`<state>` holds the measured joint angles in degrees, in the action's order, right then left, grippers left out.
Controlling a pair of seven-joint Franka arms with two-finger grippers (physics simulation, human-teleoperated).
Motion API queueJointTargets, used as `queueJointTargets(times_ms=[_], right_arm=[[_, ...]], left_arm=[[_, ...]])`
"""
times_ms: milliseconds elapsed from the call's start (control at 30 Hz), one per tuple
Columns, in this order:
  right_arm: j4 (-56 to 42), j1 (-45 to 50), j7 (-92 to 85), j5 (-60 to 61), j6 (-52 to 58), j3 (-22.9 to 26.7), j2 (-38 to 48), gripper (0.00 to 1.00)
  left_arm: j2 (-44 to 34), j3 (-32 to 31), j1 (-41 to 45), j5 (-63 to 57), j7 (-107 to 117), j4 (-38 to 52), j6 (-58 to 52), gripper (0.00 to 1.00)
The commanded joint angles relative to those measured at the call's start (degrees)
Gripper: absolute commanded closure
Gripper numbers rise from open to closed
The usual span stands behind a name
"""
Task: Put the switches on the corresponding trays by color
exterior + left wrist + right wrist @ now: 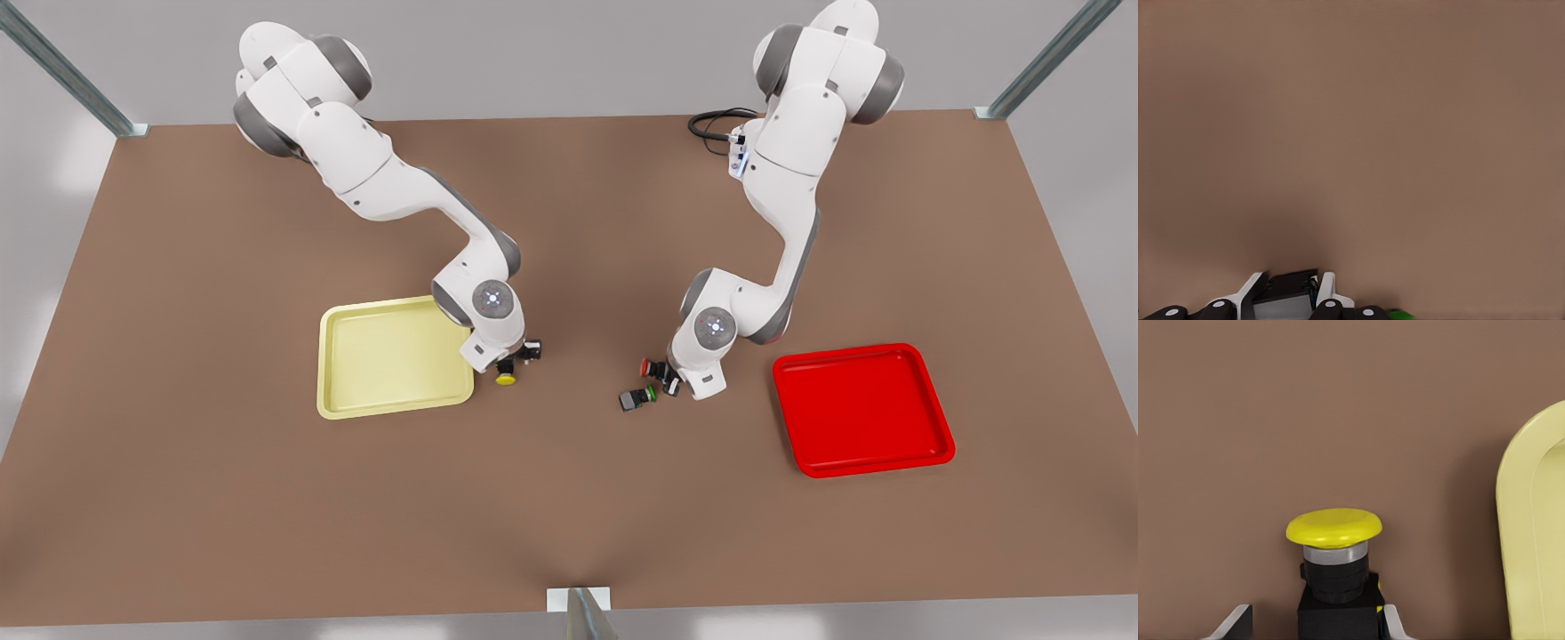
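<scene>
Brown tabletop (569, 498), grey walls behind, metal frame posts at the corners.

Yellow switch (506, 378): sits just off the yellow tray's (394, 409) corner on the side toward the table's middle, outside the rim. In the right wrist view the yellow cap (1334, 525) points away from the camera, and the dark body sits between the two fingertips (1238, 621). Right tool (508, 366) is open around the yellow switch. I can't tell whether the switch is touching the tabletop or just above it.

Red switch (652, 367): near the table's middle, red cap pointing toward the front view's left, body tucked against the left tool (669, 378). The left wrist view shows a dark grey boxy body (1288, 293) pinched between the white fingertips (1327, 288), so the left tool is clamped on the red switch. It is well apart from the red tray (933, 418), which lies toward the front view's right.

Green switch (637, 398): lying on its side on the tabletop just beside the left tool, on the camera side, loose. A sliver of green (1399, 315) shows at the edge of the left wrist view.

Containers: there's nothing inside the yellow tray or the red tray. Both trays lie flat, well apart from each other, with the arms between them.
</scene>
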<state>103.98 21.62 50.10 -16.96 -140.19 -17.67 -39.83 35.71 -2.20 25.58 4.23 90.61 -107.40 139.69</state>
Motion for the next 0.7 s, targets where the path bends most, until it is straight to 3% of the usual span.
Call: queueJointTargets(times_ms=[0, 200, 333, 500, 667], right_arm=[[0.0, 0.0, 0.0, 0.0, 0.0, 0.0, 0.02, 0.36], [0.0, -0.08, 0.44, 0.0, 0.35, 0.0, 0.37, 0.36], [0.0, 0.0, 0.35, 0.0, 0.35, 0.09, 0.19, 0.4], [0.0, -0.08, 0.35, 0.0, 0.35, 0.09, 0.28, 0.47], [0.0, 0.0, 0.35, 0.0, 0.35, 0.26, 0.28, 0.49]], left_arm=[[-0.12, 0.0, 0.0, -0.01, 0.0, 0.0, -0.29, 0.49], [-4.16, 0.26, -0.18, -0.09, -1.93, -2.02, -4.16, 0.49], [-7.15, 7.55, -0.26, -0.01, -12.39, -2.02, -8.91, 0.49], [-7.41, 21.0, -1.14, 3.5, -34.09, -1.76, -9.79, 0.49], [-4.95, 22.85, -10.19, 5.71, -50.09, -0.26, -9.09, 0.47]])
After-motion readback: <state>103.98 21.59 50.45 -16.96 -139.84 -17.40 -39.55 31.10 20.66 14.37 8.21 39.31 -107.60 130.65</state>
